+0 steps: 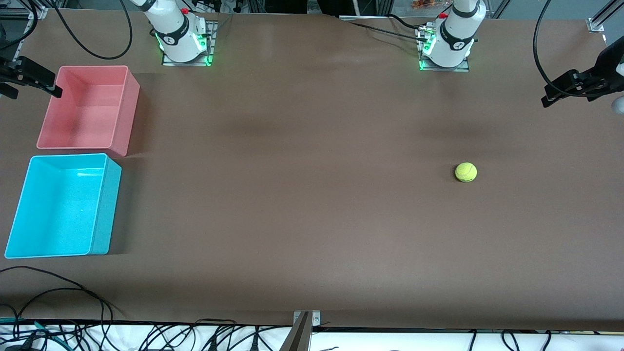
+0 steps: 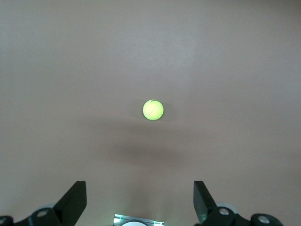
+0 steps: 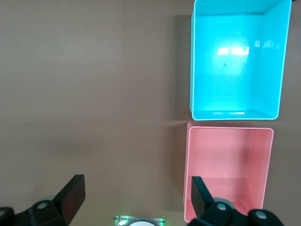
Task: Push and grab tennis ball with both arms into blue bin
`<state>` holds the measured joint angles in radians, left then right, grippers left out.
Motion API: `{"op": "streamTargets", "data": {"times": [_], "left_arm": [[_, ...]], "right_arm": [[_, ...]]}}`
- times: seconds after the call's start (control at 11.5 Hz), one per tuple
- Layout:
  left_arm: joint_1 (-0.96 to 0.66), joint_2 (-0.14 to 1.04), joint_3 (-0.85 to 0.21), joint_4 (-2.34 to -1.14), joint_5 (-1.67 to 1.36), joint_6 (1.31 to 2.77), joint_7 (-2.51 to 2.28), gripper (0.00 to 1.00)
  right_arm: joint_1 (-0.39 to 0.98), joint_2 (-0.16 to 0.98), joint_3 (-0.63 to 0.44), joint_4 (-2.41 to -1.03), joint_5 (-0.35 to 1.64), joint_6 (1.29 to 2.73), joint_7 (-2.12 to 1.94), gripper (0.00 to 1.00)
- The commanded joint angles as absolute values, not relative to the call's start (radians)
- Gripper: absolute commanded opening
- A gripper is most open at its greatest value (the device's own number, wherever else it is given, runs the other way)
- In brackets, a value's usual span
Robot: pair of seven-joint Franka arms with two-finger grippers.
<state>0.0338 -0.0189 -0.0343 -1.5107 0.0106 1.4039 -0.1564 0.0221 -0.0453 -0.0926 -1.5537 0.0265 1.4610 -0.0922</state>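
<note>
The tennis ball [image 1: 466, 172] lies alone on the brown table toward the left arm's end, nearer to the front camera than the left arm's base [image 1: 451, 41]. It also shows in the left wrist view [image 2: 153, 109]. The blue bin [image 1: 105, 209] stands empty at the right arm's end and shows in the right wrist view [image 3: 192, 61]. Both grippers show in the front view. My left gripper [image 2: 138, 188] is open and empty, high over the table near its base. My right gripper [image 3: 136, 181] is open and empty, high over the table beside the bins.
An empty pink bin [image 1: 124, 112] stands right next to the blue bin, farther from the front camera; it also shows in the right wrist view [image 3: 230, 128]. Black grippers reach in at both table ends. Cables [image 1: 146, 334] run along the front edge.
</note>
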Motion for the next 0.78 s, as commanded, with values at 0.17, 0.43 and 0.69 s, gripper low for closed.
{"op": "streamTargets", "data": {"times": [0.17,0.43,0.69], "left_arm": [[0.041,0.031,-0.035,-1.501,0.008,1.388,-0.158,1.00],[0.038,0.023,-0.035,-1.535,0.009,1.417,-0.156,1.00],[0.043,0.024,-0.032,-1.670,0.011,1.544,-0.156,1.00]], "right_arm": [[0.018,-0.048,-0.095,-1.537,0.044,1.439,-0.107,1.00],[0.018,-0.048,-0.095,-1.537,0.044,1.440,-0.106,1.00],[0.018,-0.048,-0.095,-1.537,0.044,1.440,-0.106,1.00]]}}
